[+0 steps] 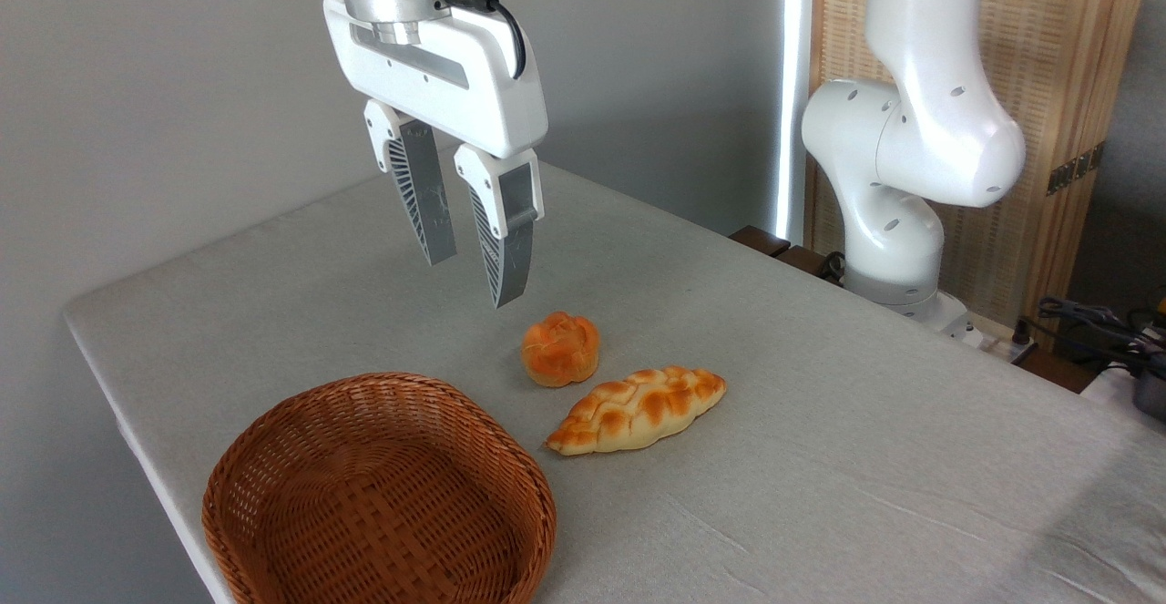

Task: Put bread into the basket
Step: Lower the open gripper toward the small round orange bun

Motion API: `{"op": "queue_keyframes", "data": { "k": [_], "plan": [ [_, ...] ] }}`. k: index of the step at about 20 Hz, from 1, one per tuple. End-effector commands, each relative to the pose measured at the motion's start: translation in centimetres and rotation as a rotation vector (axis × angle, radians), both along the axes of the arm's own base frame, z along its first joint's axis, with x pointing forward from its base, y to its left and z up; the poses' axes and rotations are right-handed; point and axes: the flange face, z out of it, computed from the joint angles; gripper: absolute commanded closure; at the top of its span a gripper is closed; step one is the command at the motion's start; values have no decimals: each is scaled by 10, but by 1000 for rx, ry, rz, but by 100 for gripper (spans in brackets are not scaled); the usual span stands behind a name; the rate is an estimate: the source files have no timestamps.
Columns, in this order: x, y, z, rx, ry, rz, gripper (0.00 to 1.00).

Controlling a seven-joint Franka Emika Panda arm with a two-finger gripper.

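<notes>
**Tool hanging open over the worktop, bread not yet gripped**

Tool (474, 276) first: I see it hanging in the air with its two ribbed grey fingers (428, 199) parted and nothing between them, tips pointing down and clear of the cloth.

Nearest the camera, below and left of the tool, sits the basket (273, 458) at the front corner of the worktop (865, 458), with nothing in it that I can see.

Below and right of the tool lies the braided loaf (638, 408), pale and browned, lying on a slant, apart from the basket.

Just beneath the tool's fingertips and slightly right rests the bread (560, 349), the small orange bun with a knotted top, sitting on the cloth, close to the loaf's far side but not touching it.

Far to the tool's right stands the arm's white base (902, 185).
</notes>
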Motion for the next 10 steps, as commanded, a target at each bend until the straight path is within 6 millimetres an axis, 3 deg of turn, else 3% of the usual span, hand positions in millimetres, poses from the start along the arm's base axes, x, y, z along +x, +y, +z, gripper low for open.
{"op": "queue_keyframes", "data": {
  "k": [1, 10],
  "plan": [
    [-1, 0, 3, -17, 7, 3, 0],
    [-6, -4, -8, -16, 31, -12, 0]
  ]
}}
